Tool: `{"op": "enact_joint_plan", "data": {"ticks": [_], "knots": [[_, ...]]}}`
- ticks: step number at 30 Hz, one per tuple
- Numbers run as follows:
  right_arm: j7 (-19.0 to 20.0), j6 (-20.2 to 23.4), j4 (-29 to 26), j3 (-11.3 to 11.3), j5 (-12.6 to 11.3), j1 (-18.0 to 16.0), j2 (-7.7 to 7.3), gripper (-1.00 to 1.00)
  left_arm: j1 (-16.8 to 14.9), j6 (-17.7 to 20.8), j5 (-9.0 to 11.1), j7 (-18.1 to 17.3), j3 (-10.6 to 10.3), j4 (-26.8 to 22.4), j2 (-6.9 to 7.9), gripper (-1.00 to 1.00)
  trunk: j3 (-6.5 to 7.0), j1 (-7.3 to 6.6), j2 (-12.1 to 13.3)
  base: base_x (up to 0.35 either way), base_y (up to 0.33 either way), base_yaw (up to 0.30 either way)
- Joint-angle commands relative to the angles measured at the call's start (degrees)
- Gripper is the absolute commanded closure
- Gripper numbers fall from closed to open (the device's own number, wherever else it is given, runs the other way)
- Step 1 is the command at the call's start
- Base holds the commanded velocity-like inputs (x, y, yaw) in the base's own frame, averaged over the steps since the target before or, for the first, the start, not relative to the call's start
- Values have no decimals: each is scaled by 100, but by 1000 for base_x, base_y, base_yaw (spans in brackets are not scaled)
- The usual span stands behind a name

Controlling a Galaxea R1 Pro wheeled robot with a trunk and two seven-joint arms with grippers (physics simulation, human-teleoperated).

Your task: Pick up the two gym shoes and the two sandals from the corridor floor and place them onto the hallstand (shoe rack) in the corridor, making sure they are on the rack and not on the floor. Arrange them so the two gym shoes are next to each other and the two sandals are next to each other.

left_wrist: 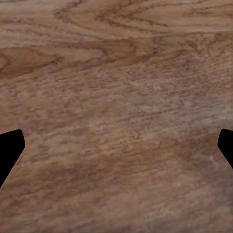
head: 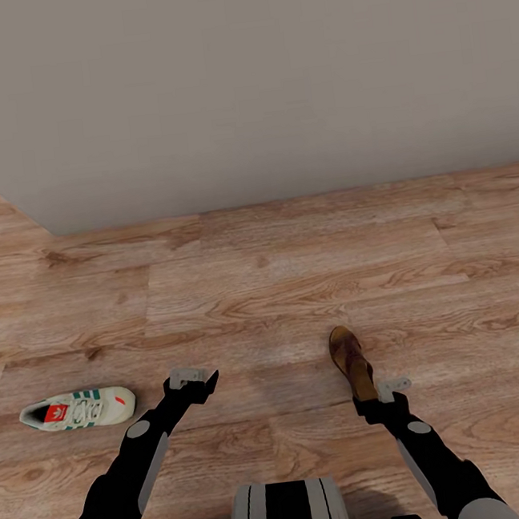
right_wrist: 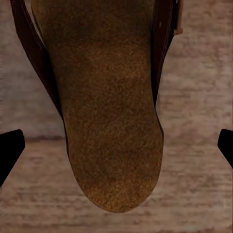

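At the far left of the head view a white gym shoe with green side stripes and a red-orange tongue lay on its sole on the wooden corridor floor, its length running across the view. Just to its right, apart from it, the left pincer hung low over bare planks at the end of the dark left arm; in the left wrist view its two black fingertips stood far apart at the frame edges with only wood grain between them, so it was open and held nothing. A grey and black part of the robot's trunk showed at the bottom middle. Further right, a brown sandal lay on the floor with its length pointing away from the robot, its near end at the right pincer. In the right wrist view the sandal's tan footbed and dark side straps sat between the two black fingertips, which were spread wide at the frame edges and not touching it, so that pincer was open too. Whether it hovered above the sandal or touched it from above could not be told. A plain grey wall rose beyond the floor across the whole back of the view.
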Motion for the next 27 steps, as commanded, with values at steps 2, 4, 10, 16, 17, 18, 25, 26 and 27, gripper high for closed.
{"op": "enact_joint_plan", "data": {"ticks": [2,4,10,16,17,18,25,26,27], "knots": [[27,-48,22,-24,63,0,5,-100,-1,42,33,-9,-7,-15,4,-100,-5,-1,-1,0,0,0],[12,-114,63,-27,61,-1,5,-100,-1,44,32,-9,-7,-20,4,-100,-5,-1,-1,0,0,0],[-18,-254,136,-30,59,-7,-3,-100,-1,46,30,-9,-7,-22,4,-100,-6,-1,-1,0,0,0],[-24,-295,155,-32,59,-8,-5,-100,-1,48,30,-9,-7,-15,4,-100,-7,-1,-1,0,0,0],[-25,-305,155,-30,59,-8,-5,-100,-1,48,29,-9,-7,-14,4,-100,-7,-1,-1,0,0,0],[-25,-318,156,-29,59,-8,-5,-100,-1,48,29,-9,-7,-14,4,-100,-7,-1,-1,0,0,0],[-27,-506,167,-27,59,-8,-5,-100,-1,48,29,-15,-7,-12,4,-100,-7,-1,-1,0,0,0],[-27,-530,169,-26,59,-8,-5,-100,-1,48,29,-16,-7,-12,4,-100,-7,-1,-1,0,0,0],[-27,-549,170,-26,59,-8,-5,-100,-1,48,29,-16,-7,-12,4,-100,-7,-1,-1,0,0,0]]}}
